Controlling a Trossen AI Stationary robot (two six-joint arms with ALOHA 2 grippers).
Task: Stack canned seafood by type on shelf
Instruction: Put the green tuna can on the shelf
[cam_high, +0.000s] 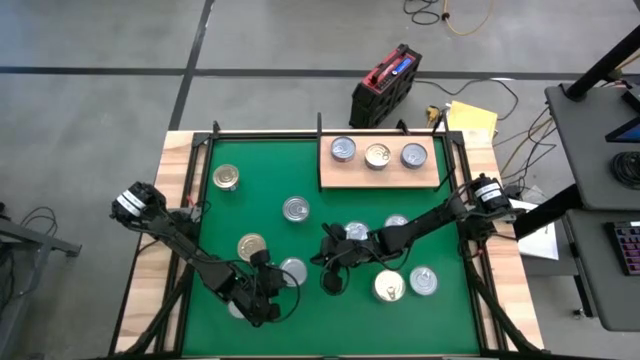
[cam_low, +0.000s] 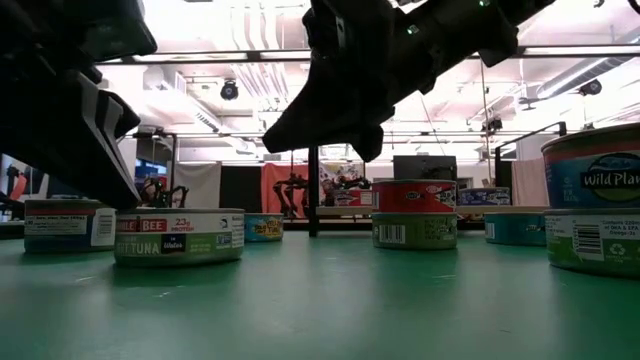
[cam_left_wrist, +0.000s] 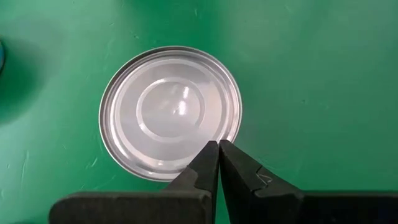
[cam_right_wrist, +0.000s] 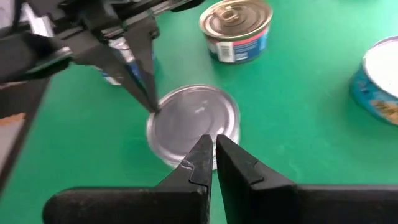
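A silver-lidded can (cam_left_wrist: 170, 112) fills the left wrist view, the left gripper (cam_left_wrist: 218, 148) closed at its rim. The right gripper (cam_right_wrist: 210, 144) — also closed, empty — points at that can. In the high view's upper middle, the shelf (cam_high: 380, 176) holds three cans (cam_high: 377, 154); others lie scattered over the desk's green mat (cam_high: 260, 205).

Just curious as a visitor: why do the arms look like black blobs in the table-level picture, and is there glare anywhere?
Low view: bright ceiling lights behind leave the arms as dark silhouettes, while the tuna can reads clearly. Left wrist view: the silvery can lid shows a soft bright sheen under the shut left gripper. Right wrist view: the left gripper is blurred.
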